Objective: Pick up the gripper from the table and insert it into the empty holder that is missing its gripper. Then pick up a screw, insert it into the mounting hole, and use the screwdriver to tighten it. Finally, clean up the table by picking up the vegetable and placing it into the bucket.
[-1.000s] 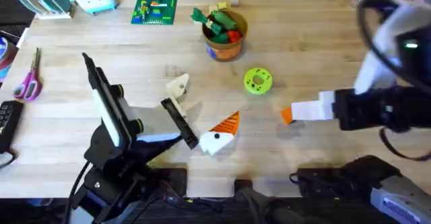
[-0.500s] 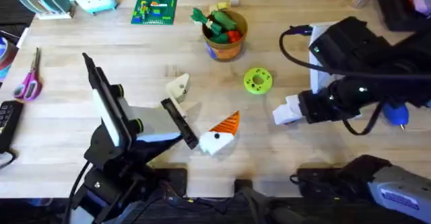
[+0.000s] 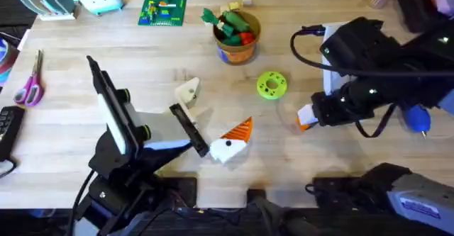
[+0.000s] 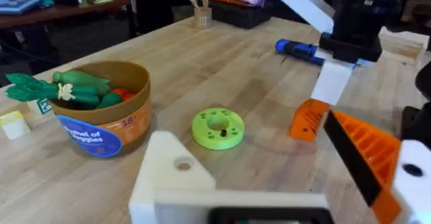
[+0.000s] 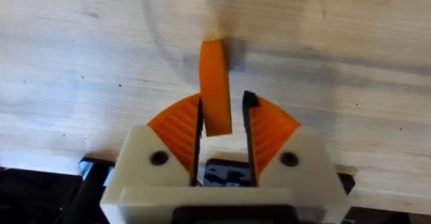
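Right hand ribbed orange pads open around flat orange gripper, left hand empty

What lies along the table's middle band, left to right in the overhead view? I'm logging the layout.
Purple-handled scissors → cream-white pointed plastic block → lime-green round disc with holes → small flat orange plastic wedge → blue-handled screwdriver.

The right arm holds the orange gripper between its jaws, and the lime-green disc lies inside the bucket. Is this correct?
No. The lime-green disc lies on the table, beside the bucket, as the overhead view shows. The right gripper does not hold the orange gripper.
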`<state>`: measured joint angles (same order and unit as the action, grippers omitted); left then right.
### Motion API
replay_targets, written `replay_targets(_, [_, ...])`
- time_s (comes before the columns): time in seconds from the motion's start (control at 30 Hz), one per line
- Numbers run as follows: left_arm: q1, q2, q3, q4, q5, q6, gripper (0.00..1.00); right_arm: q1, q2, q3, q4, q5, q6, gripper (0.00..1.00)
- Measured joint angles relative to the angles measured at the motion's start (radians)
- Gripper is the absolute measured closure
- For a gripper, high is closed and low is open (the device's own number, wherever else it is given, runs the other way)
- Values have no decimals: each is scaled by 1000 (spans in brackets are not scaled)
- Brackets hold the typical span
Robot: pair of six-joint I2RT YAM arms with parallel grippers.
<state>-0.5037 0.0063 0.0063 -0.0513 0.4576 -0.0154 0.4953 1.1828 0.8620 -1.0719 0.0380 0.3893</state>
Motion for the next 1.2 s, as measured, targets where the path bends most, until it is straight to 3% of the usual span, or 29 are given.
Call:
replay_targets(0.07, [0,0,0,0,0,0,9,0,0,0,15,0,0,673])
replay_targets(0.2, [0,0,0,0,0,0,9,0,0,0,28,0,2,915])
replay_targets(0.27, [0,0,0,0,0,0,9,0,0,0,27,2,4,983])
replay_targets(0.6, [0,0,0,0,0,0,8,0,-26,31,-46,3,3,988])
replay_targets(0.9, [0,0,0,0,0,0,8,-21,-279,91,105,-17,-61,989])
replay_targets(0.93, [0,0,0,0,0,0,8,-61,-340,43,255,-89,-91,989])
replay_targets(1.03, [0,0,0,0,0,0,8,-125,-350,-65,433,-251,-107,990])
replay_targets(1.2, [0,0,0,0,-1,0,8,-219,-240,-190,661,-587,-95,991])
